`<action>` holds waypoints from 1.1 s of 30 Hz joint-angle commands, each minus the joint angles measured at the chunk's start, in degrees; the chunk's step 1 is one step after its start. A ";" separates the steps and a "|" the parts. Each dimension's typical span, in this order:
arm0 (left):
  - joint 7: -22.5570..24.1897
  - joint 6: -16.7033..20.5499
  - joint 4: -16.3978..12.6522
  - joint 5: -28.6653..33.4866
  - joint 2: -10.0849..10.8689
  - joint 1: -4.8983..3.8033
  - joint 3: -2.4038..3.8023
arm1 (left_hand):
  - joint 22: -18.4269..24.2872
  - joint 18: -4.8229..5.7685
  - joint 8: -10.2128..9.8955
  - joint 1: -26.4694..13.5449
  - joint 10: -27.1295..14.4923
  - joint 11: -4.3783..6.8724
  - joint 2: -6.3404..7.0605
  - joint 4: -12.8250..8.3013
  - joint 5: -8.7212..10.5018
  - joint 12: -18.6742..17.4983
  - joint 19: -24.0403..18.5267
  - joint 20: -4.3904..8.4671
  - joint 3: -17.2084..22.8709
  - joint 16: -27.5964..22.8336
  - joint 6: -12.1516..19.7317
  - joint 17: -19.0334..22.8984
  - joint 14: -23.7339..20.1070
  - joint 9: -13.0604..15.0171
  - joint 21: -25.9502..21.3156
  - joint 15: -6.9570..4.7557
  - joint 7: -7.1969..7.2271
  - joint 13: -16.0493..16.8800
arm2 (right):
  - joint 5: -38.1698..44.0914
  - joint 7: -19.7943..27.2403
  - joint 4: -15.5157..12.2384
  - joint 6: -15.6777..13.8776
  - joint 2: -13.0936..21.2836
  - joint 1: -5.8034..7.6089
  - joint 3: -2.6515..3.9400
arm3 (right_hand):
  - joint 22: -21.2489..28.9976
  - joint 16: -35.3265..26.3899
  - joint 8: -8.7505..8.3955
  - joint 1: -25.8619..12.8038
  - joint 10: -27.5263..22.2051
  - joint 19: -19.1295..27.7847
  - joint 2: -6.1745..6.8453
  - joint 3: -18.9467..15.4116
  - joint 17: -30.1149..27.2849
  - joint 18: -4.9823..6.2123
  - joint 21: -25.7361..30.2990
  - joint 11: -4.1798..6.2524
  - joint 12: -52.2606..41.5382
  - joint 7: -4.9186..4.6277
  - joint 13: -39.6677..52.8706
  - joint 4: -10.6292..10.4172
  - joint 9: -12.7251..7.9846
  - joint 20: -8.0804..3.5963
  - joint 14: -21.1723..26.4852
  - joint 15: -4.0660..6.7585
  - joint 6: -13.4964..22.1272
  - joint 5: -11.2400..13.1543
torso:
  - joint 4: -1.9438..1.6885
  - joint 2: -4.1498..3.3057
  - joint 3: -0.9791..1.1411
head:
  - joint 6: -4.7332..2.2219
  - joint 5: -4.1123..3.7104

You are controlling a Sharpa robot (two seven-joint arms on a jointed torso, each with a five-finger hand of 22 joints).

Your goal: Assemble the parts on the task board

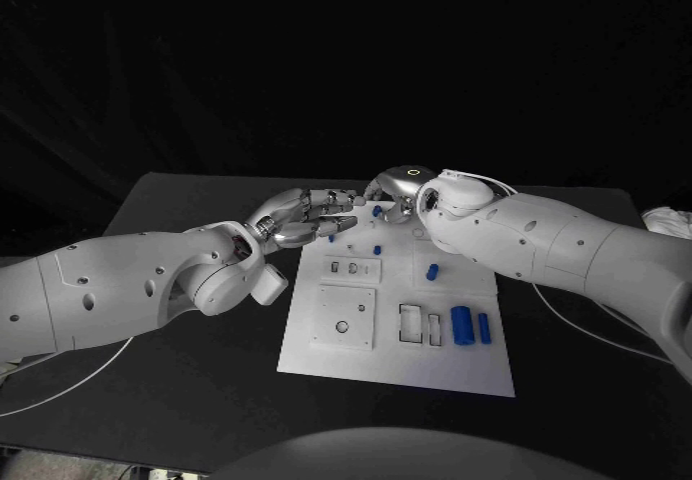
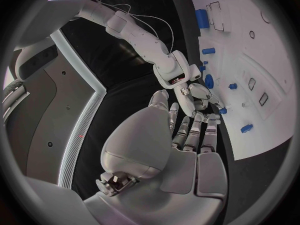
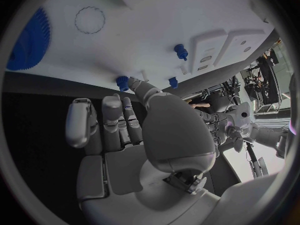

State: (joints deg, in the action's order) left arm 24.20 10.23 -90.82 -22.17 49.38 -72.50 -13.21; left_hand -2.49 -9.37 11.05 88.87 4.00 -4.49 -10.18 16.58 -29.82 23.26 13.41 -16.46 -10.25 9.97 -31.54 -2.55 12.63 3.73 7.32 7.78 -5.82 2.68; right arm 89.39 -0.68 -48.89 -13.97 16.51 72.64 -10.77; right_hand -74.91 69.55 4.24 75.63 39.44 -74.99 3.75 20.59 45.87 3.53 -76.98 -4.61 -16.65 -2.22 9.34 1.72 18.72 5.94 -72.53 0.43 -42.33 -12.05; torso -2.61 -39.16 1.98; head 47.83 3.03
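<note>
From the head camera, the white board (image 1: 378, 350) lies in the middle of the black table (image 1: 188, 400), its long side running away from the robot. Both arms meet over its far edge. The left hand (image 1: 307, 217) reaches in from the left with its fingers stretched out toward the far left corner of the board, and the right hand (image 1: 397, 190) sits just beside it at the far edge, knuckles up; from here I cannot tell whether either hand holds anything. Near the right side of the board lie a large blue cylinder (image 1: 462, 325) and a thinner blue bar (image 1: 485, 328) side by side, next to two upright slots. A small blue peg (image 1: 434, 270) stands farther along the right side, and another blue peg (image 1: 378, 249) stands close to the hands. In the left wrist view, the left hand's fingers (image 2: 187, 132) stretch out side by side toward the board's edge, apart from the thumb, with nothing seen between them, and the right hand's fingertips (image 2: 199, 96) meet them there. In the right wrist view, the right hand's fingers (image 3: 112, 120) are curled, while its thumb tip touches a small blue part (image 3: 122, 81) at the board's edge; two more blue pegs (image 3: 180, 51) stand nearby, and a blue toothed wheel (image 3: 28, 42) lies on the board well apart from them.
</note>
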 commanded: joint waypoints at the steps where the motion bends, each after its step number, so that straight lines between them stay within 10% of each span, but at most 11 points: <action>1: 0.23 -0.74 0.01 0.41 -0.14 -0.08 0.04 | 0.00 -0.76 0.17 0.39 0.13 0.21 -0.20 -0.04 -0.09 0.27 -0.13 -0.19 -0.37 0.12 -0.46 -0.01 0.14 0.06 -0.16 0.17 0.14 0.00 | -0.41 -0.35 -0.27 1.21 0.26 -0.05 -0.01 | -1.83 -0.76 -0.56 -0.29 -2.13 0.73 0.40 -1.16 -1.02 1.11 0.82 -0.08 0.94 0.47 -0.14 -0.27 -0.74 0.05 0.78 -0.03 1.71 1.34 | 0.04 -0.04 0.04 | 0.01 0.01; 11: 0.83 -0.56 0.01 0.61 0.15 -0.04 0.02 | -0.03 -0.75 0.30 0.49 0.16 0.08 -0.23 -0.07 -0.18 0.37 0.02 -0.22 -0.35 0.25 -0.68 -0.03 0.29 0.06 -0.09 0.27 0.01 0.01 | -5.34 5.43 -3.51 -7.55 5.07 0.06 -0.02 | -0.58 -2.59 0.16 -2.97 -2.73 2.04 -0.74 -5.94 -3.79 1.57 3.40 -0.52 -0.95 -0.15 1.23 -3.50 -2.54 0.50 2.36 -0.47 2.46 4.35 | 0.17 0.22 0.00 | -0.04 0.49; 20: 1.14 -0.34 -0.05 0.64 0.64 -0.02 0.00 | -0.06 -0.73 0.38 0.61 0.22 -0.05 -0.26 -0.09 -0.33 0.50 0.15 -0.25 -0.31 0.39 -0.81 -0.06 0.46 0.05 -0.02 0.38 -0.11 0.03 | -14.12 6.61 -11.03 -10.19 15.27 2.54 -0.06 | 6.01 -11.11 3.18 1.24 10.31 11.18 -5.34 -0.92 -14.86 3.61 13.15 -0.91 -11.19 -4.21 5.59 -1.93 -2.24 1.32 10.83 -1.39 -4.96 -7.41 | 0.97 0.72 -0.29 | 0.12 1.10; 24: 1.16 -0.39 0.04 0.64 0.70 0.00 -0.01 | -0.06 -0.73 0.38 0.61 0.22 -0.05 -0.26 -0.09 -0.33 0.50 0.15 -0.25 -0.31 0.39 -0.81 -0.06 0.46 0.05 -0.02 0.38 -0.11 0.03 | -14.40 4.72 -13.61 -9.35 18.81 3.59 -0.12 | 6.75 -11.74 3.54 1.18 14.79 12.56 -5.06 -1.42 -15.00 4.24 15.12 1.43 -21.53 -4.20 12.22 -1.64 -2.28 0.54 11.03 -0.62 -6.28 -2.00 | 1.36 0.82 -0.38 | -0.01 1.06; 33: 1.28 -0.77 0.32 0.65 0.40 0.06 -0.02 | -0.08 -0.70 0.49 0.74 0.31 -0.16 -0.36 -0.09 -0.48 0.69 0.25 -0.27 -0.24 0.66 -1.00 -0.12 0.80 0.04 0.04 0.60 -0.22 0.05 | -1.37 -1.08 -14.61 -2.71 21.70 4.13 -0.35 | 0.62 6.36 3.33 -3.01 18.34 5.98 -2.68 -5.35 15.07 2.31 9.14 3.34 -47.12 -2.52 38.05 -4.82 -2.21 -0.41 -1.45 1.00 -6.76 4.93 | 1.45 0.78 -0.27 | -0.18 1.09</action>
State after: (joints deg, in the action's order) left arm 24.46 10.23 -90.46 -21.80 49.89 -72.43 -13.26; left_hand -2.49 -9.38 11.28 89.09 4.00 -4.49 -10.41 16.58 -30.06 23.64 13.42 -16.46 -10.25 10.31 -32.15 -2.61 13.15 3.71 7.32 8.30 -6.02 2.68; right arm 81.36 1.73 -63.31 -20.83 38.15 76.74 -11.09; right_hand -73.90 74.85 7.56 73.27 57.14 -68.67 1.29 15.60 59.24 6.76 -67.49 -1.32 -61.89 -4.98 45.12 -2.81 16.42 5.48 -73.36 1.12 -49.01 -7.33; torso -1.15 -38.36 1.67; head 47.64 4.20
